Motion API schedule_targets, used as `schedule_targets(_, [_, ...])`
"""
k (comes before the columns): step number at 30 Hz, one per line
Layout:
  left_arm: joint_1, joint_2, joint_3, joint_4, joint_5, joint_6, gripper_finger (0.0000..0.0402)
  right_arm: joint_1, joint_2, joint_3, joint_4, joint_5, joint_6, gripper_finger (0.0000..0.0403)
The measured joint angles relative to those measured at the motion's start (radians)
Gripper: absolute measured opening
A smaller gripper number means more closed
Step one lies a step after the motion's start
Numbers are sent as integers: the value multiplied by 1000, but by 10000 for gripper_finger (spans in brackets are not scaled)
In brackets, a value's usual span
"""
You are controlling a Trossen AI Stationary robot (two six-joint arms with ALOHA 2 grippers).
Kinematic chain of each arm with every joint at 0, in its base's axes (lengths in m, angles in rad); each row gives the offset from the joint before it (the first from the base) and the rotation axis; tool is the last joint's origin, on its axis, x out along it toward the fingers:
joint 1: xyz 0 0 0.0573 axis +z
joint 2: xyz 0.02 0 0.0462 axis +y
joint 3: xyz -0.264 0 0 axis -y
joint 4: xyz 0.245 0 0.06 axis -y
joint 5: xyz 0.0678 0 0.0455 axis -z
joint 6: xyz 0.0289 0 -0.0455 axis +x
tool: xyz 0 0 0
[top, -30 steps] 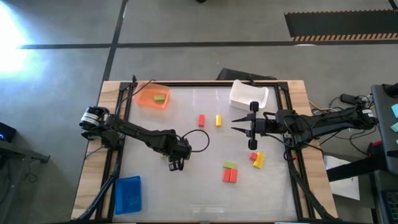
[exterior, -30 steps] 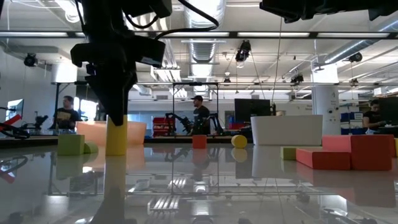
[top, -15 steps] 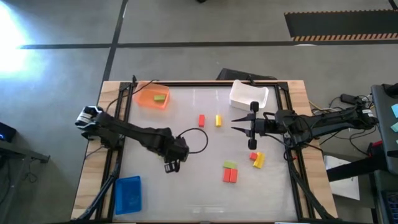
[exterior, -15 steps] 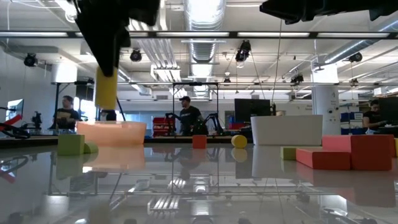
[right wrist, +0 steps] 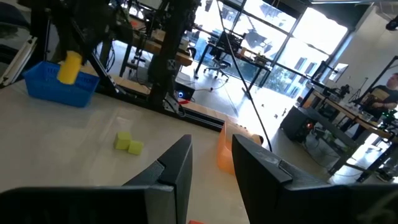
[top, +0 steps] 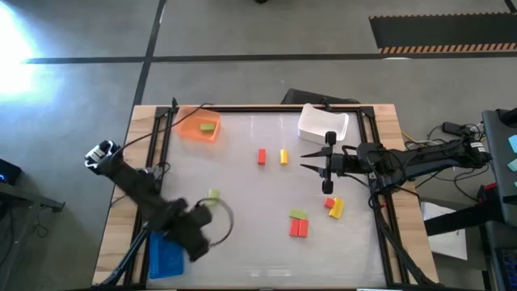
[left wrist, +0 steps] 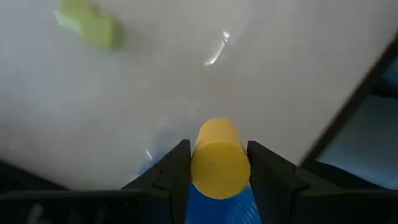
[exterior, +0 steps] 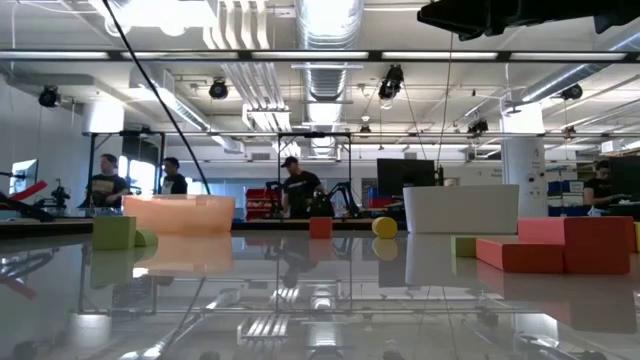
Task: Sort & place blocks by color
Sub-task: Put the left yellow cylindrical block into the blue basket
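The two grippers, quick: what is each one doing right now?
Left gripper: closed on a yellow block, over the blue tray.
Right gripper: open, holding nothing.

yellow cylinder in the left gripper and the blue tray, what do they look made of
Yellow cylinder: probably painted wood or solid plastic; its surface looks smooth, matte and evenly coloured. Blue tray: likely moulded plastic, with thin perforated basket-like walls. Neither is certain from looks alone.
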Motion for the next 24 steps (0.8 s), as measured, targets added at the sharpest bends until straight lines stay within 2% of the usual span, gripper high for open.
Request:
schedule_targets(6, [-198,19,-4,-1,9,-312,118,1,0,0,2,-4,0,105])
schedule_targets(11, [-299,34,-17,-1,9,-470,118,1,0,0,2,-8,5,105])
schedule_targets(24, [-340,32,-193,14,17,-526,118,1,0,0,2,-9,19,105])
